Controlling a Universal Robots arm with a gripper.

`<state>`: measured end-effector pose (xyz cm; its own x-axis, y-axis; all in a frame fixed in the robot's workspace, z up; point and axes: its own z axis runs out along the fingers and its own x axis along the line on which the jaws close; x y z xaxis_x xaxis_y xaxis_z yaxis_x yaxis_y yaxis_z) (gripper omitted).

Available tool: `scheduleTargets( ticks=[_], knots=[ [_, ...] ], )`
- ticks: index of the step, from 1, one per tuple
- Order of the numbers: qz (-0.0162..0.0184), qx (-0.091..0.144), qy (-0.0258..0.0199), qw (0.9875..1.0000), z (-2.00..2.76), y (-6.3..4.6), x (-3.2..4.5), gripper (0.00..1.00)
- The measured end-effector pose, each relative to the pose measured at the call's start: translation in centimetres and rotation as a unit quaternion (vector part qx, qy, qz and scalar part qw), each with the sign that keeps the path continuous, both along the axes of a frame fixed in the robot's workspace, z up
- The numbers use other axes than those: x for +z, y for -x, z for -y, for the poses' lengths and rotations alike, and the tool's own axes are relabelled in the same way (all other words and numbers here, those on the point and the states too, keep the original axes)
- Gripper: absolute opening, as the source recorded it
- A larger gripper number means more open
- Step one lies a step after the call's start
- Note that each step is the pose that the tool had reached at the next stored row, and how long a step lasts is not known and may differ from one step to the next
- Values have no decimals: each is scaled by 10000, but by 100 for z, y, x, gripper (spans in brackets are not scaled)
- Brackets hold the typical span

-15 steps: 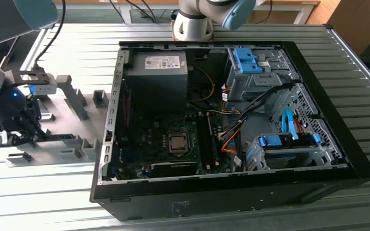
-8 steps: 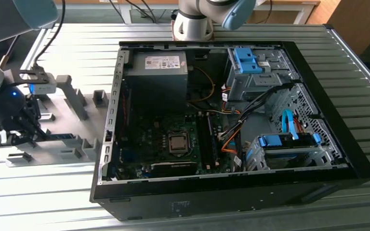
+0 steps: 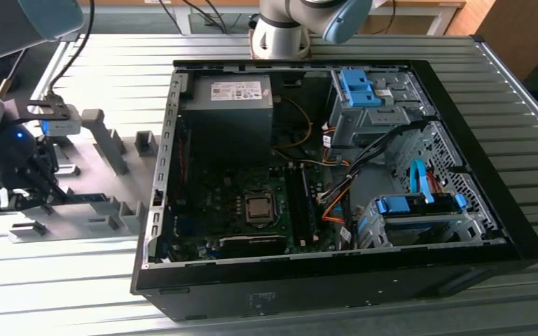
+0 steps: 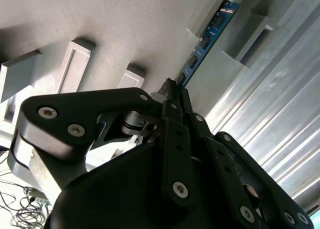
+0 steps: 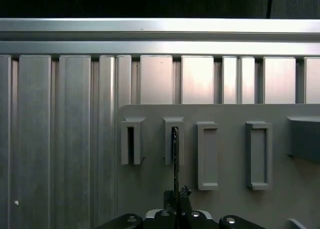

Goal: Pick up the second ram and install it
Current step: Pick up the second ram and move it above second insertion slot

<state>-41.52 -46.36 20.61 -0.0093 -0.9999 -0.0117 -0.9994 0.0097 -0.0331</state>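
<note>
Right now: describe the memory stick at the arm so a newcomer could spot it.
At the exterior view's left of the open computer case lies a grey plate of holder blocks. The memory stick stands on edge in one slot there, the pincer shut on its end. It is the one slim blue board with black chips among plain grey blocks.

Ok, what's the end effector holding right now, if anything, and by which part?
The second ram, pinched at its near end by the end effector; its far end sits among the grey holder blocks.
</note>
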Motion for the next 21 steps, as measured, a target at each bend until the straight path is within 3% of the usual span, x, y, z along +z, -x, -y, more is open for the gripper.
scheduleTargets(
  ticks=[21],
  knots=[
    [0,0,0,10000,0,0,58,14]
  ],
)
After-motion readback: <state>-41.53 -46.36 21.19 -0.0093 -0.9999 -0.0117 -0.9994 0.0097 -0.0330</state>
